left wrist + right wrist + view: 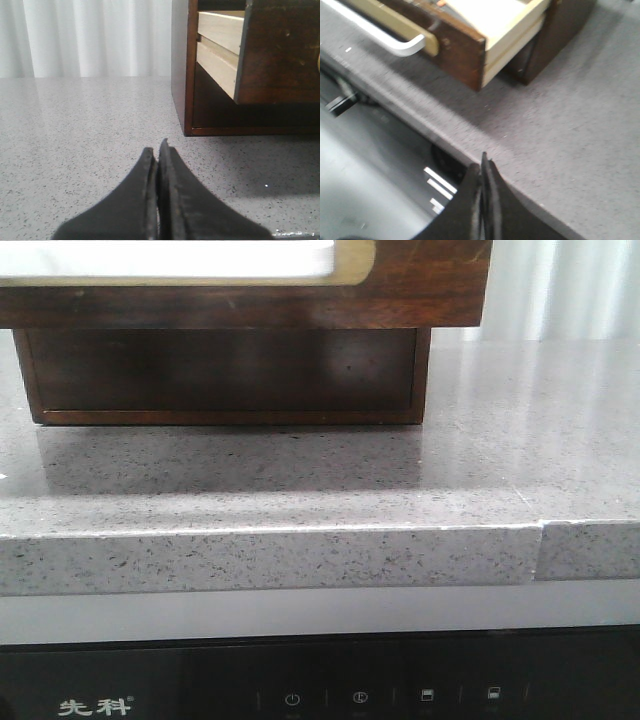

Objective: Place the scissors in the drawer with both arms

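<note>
The drawer [420,280] stands pulled out of its dark wooden case [220,375], its brown front overhanging the counter. It also shows in the left wrist view [280,55] and in the right wrist view [465,55], with its pale cream side and inside. The scissors do not show clearly. A small orange speck [440,2] lies inside the drawer at the picture's edge, and I cannot tell what it is. My left gripper [157,150] is shut and empty, low over the counter beside the case. My right gripper [484,165] is shut and empty over the counter's front edge. Neither arm shows in the front view.
The case stands on a grey speckled stone counter [300,480] with a seam at its front right. A black appliance panel [300,690] sits below the counter edge. White curtains [90,35] hang behind. A white and cream strip [395,42] runs along the drawer front.
</note>
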Tool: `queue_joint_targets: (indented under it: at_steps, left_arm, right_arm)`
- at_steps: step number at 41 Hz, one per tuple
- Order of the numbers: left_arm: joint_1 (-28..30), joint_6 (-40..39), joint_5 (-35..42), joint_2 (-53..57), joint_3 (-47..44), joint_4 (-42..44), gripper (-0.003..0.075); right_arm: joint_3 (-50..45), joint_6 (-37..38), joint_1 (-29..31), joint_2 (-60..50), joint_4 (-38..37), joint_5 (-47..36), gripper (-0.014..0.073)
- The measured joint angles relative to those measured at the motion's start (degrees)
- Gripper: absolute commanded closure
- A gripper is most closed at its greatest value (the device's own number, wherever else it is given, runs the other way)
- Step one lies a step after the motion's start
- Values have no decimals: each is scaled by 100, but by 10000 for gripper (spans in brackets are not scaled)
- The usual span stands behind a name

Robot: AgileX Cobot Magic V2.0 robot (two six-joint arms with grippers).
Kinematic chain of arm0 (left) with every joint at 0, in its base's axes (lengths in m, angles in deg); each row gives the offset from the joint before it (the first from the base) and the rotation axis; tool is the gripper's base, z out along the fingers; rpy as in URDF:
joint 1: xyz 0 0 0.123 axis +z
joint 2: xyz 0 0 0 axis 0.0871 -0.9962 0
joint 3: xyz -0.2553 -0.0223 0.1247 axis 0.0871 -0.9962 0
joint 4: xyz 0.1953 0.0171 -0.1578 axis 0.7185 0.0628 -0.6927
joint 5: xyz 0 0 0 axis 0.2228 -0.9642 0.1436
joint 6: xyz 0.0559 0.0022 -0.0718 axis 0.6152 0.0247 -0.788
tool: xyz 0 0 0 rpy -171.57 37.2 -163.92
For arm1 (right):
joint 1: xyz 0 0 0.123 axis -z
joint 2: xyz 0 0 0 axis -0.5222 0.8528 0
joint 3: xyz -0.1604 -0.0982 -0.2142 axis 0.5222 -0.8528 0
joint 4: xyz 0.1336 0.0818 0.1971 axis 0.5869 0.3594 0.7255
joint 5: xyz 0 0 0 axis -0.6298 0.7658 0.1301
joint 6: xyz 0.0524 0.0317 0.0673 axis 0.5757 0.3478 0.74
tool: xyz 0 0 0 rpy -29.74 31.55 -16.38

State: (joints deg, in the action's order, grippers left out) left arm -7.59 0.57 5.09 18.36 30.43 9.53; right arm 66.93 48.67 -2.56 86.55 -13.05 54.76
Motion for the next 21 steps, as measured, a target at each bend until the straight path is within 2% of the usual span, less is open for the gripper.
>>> queue_joint_targets:
  at_steps: [14, 21]
  left_arm:
    - [0, 0, 0, 0, 0, 0, 741]
    - [0, 0, 0, 0, 0, 0, 741]
  right_arm:
    - [-2679, 0, 2094, -2042, -296, -2411, 661]
    - [-3961, 0, 2812, -2761, -310, -3371, 661]
